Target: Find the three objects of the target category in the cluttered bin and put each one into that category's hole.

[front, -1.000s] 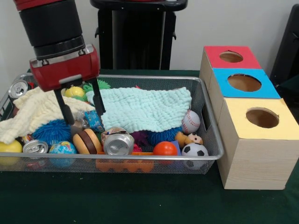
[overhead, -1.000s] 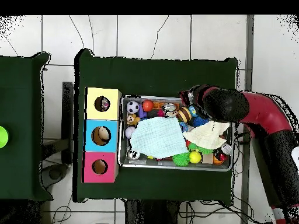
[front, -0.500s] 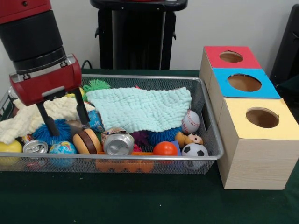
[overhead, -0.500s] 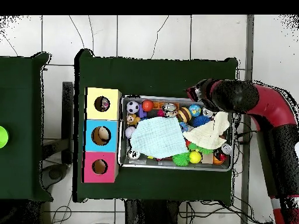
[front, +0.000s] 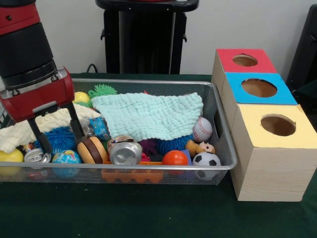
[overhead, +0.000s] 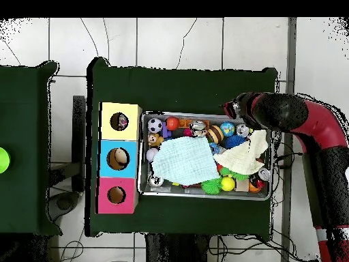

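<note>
My gripper point(front: 63, 144) is open at the left end of the wire bin point(front: 148, 82). Its two black fingers point(front: 77, 126) stand on either side of a blue spiky ball point(front: 59, 136), holding nothing. A silver can point(front: 37, 156) and a globe ball point(front: 66, 157) lie just in front of the fingertips. A second can point(front: 126, 151) and a burger toy point(front: 92, 149) sit to the right. From above, the red arm point(overhead: 290, 114) covers the bin's corner point(overhead: 204, 198) and hides the gripper. Red point(front: 245, 60), blue point(front: 259, 88) and yellow point(front: 278, 125) holes top the wooden boxes.
A light green cloth point(front: 148, 115) covers the bin's middle, and a cream cloth point(front: 25, 130) lies at the left. A baseball point(front: 202, 129), a soccer ball point(front: 206, 159), an orange ball point(front: 175, 157) and a green spiky ball point(front: 101, 90) lie around them. The boxes stand right of the bin.
In the front view my gripper moved left and down, from the green cloth's edge to the blue spiky ball. It stayed open.
</note>
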Available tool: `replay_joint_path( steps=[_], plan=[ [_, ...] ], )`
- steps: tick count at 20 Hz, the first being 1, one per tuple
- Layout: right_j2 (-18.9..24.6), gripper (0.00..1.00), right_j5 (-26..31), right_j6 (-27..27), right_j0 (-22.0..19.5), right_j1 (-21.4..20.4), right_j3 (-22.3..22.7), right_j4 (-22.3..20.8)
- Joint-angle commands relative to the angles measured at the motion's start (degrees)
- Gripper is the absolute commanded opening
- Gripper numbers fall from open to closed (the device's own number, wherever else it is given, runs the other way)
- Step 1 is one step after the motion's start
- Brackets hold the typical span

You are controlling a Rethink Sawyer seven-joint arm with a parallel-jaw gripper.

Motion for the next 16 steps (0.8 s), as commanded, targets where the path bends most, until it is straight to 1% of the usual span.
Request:
replay_joint_path(
  steps=[1,2,4,8,11,13,14,16],
  plan=[
    [0.74,1.00,6.81,-20.80,-2.44,3.80,-1.17,-1.87],
    [1.21,1.00,5.86,-21.06,-3.23,3.73,-0.05,-1.71],
    [0.83,1.00,4.66,-19.73,-3.84,3.44,0.88,-1.87],
    [-0.62,1.00,-0.33,-15.58,-4.51,-0.67,2.40,-4.42],
    [-1.74,1.00,-2.62,-12.73,-5.03,-2.70,3.54,-5.88],
    [-2.28,1.00,-5.19,-9.58,-5.46,-3.99,5.84,-6.65],
    [-2.73,1.00,-7.08,-7.25,-5.76,-5.53,7.75,-7.14],
    [-3.57,1.00,-9.89,-4.01,-5.92,-7.78,10.05,-8.14]
  ],
)
